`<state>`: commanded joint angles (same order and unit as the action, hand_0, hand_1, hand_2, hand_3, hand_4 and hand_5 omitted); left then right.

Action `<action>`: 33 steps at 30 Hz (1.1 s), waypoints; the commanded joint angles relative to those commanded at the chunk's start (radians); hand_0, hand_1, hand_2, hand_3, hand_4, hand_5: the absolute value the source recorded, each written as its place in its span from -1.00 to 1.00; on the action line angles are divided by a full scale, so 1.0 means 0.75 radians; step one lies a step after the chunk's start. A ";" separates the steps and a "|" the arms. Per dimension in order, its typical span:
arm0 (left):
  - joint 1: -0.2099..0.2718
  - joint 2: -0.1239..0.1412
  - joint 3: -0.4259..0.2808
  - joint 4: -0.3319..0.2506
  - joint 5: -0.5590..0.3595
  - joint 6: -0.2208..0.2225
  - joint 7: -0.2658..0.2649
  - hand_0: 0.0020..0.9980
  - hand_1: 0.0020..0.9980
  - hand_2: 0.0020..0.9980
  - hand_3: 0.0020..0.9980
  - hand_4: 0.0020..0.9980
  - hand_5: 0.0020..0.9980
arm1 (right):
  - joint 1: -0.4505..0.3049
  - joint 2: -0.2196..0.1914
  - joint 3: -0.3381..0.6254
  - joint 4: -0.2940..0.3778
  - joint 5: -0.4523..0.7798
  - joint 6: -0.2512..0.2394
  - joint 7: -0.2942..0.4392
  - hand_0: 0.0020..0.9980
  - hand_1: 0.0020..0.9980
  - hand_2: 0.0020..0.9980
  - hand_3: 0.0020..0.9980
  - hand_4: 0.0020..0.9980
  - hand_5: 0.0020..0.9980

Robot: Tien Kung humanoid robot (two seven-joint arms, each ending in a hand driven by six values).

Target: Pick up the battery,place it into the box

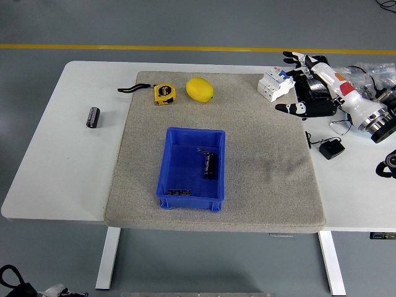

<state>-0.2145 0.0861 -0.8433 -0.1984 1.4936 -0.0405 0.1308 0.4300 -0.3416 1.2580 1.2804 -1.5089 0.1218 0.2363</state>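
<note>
the right hand [309,83] hangs spread and empty at the table's far right because a battery [209,165] already lies in the blue box [174,168].

We count 3 batteries: 2 lying inside the box [208,164] and 1 on the bare table at the left [93,117]. There is 1 blue box [176,193], resting on 1 grey mat [266,167] that covers the middle of 1 white table [62,167]. On the mat's far edge we see 1 yellow tape measure [164,93] and 1 lemon [200,89]. At the right we make out 1 white switch block [274,83], 1 small black plug [331,149] and 1 robot hand [307,83], fingers spread and empty. Further items crowd the far right corner, too cluttered for us to count.
</note>
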 joint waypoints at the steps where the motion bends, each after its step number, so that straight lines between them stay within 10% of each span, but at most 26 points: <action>1: 0.000 0.000 0.003 0.000 -0.003 0.000 -0.001 0.24 0.12 0.20 0.43 0.42 0.36 | -0.024 0.001 0.019 0.013 0.052 0.001 -0.006 0.48 0.51 0.71 0.83 1.00 -0.08; 17: -0.002 -0.008 -0.006 0.008 0.018 0.002 -0.010 0.25 0.16 0.28 0.43 0.41 0.37 | -0.333 0.126 0.261 0.188 0.922 0.019 -0.159 0.52 0.54 0.67 0.75 1.00 0.32; 33: -0.016 -0.007 -0.003 0.012 0.008 0.011 -0.018 0.25 0.16 0.27 0.43 0.41 0.37 | -0.372 0.147 0.311 0.193 0.883 0.018 -0.167 0.55 0.55 0.67 0.74 1.00 0.39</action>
<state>-0.2268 0.0806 -0.8455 -0.1894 1.4995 -0.0322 0.1172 0.1506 -0.2313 1.4915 1.4249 -0.8467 0.1351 0.1112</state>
